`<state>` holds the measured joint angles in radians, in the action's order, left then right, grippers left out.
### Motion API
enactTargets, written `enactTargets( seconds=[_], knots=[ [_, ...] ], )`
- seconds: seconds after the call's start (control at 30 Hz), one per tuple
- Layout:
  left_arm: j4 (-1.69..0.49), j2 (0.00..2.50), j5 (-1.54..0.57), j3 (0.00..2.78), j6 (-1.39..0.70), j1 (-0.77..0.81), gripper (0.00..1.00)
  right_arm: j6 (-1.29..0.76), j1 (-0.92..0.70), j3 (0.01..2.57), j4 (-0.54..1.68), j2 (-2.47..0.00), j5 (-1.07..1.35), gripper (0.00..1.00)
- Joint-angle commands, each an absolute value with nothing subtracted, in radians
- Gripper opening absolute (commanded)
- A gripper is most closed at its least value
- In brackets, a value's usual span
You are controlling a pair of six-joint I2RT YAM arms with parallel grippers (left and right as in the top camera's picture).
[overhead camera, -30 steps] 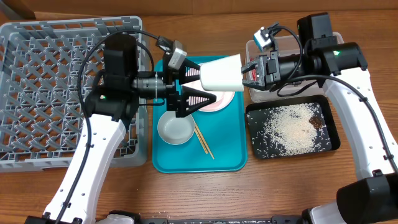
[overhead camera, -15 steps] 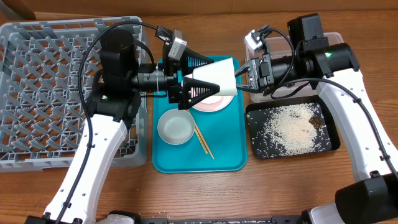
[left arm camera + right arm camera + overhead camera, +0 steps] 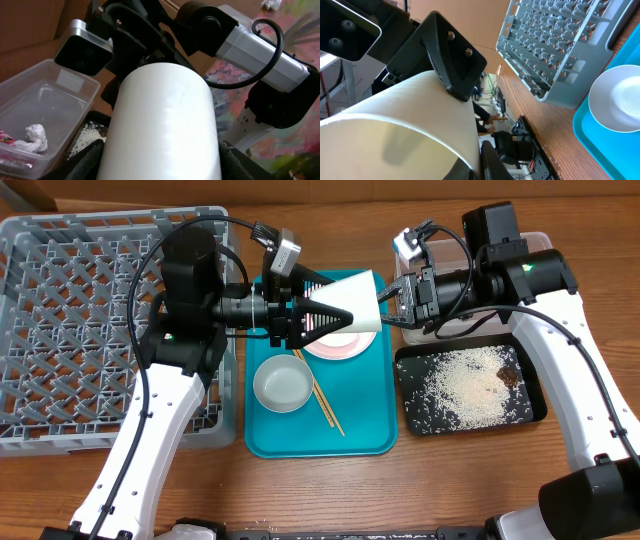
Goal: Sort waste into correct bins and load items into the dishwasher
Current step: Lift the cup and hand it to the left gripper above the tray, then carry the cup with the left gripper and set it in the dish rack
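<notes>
The cup (image 3: 352, 302) is covering part of the pink dish (image 3: 338, 346), and the right arm (image 3: 520, 270) is hiding most of the tub (image 3: 542, 240). The wrapper (image 3: 3, 137) is running off the left wrist view's left edge.

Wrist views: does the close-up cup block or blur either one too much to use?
Left wrist: the white cup fills the centre, bright and featureless, but the clear tub at left is sharp. Right wrist: the cup's near wall is soft and shaded, the frame steeply tilted; the grey rack reads clearly. Overhead: even light, no glare.
</notes>
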<state>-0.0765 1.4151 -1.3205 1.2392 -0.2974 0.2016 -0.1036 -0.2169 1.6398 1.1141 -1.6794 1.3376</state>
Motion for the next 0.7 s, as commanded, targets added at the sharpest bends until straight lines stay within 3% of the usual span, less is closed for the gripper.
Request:
enactTargets(
  seconds=[0.0,0.13,0.53,0.67],
  knots=[
    [-0.078,1.422,-1.29,1.259,-0.292,0.204,0.45,-0.1,-0.228,1.637,1.112,-1.68,1.36,0.13],
    [-0.115,1.422,-1.252,1.259,-0.282,0.2,0.33,-0.1,-0.224,1.637,1.117,-1.68,1.274,0.47],
    [-0.589,1.417,-0.956,1.259,-0.043,0.008,0.12,-0.1,-0.023,1.637,1.252,-1.679,0.785,0.59],
    [-0.752,1.39,-0.759,1.26,-0.032,-0.092,0.11,-0.065,0.057,1.637,1.333,-1.673,0.615,0.61]
  ],
)
